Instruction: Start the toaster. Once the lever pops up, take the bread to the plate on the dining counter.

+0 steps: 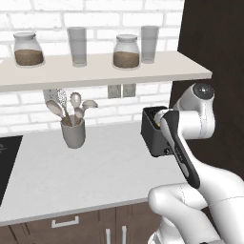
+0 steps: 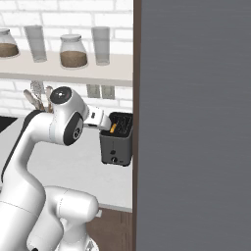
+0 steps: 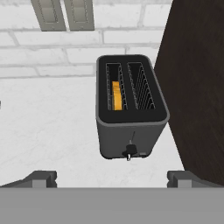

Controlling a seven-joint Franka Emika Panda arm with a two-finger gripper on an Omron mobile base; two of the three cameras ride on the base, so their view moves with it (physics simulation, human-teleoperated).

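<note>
Hand view showed the toaster (image 3: pixel 131 131), a boxy dark grey box with two long slots, standing on the pale worktop (image 3: pixel 48 127) close beside a dark panel (image 3: pixel 197 87) at 3 o'clock. One golden slice of bread (image 3: pixel 116 95) sat low in the left slot; the right slot held only wire guides. A small lever (image 3: pixel 130 152) stuck out of the narrow face near its base. The gripper (image 3: pixel 112 178) hung open above, its tips spread wide, touching nothing. Behind ran white brick (image 1: pixel 28 119) with two outlets (image 1: pixel 121 90); the shelf (image 1: pixel 95 71) carried two jars and two glasses, and one crock (image 1: pixel 73 132) of utensils stood at 9 o'clock of the toaster.
</note>
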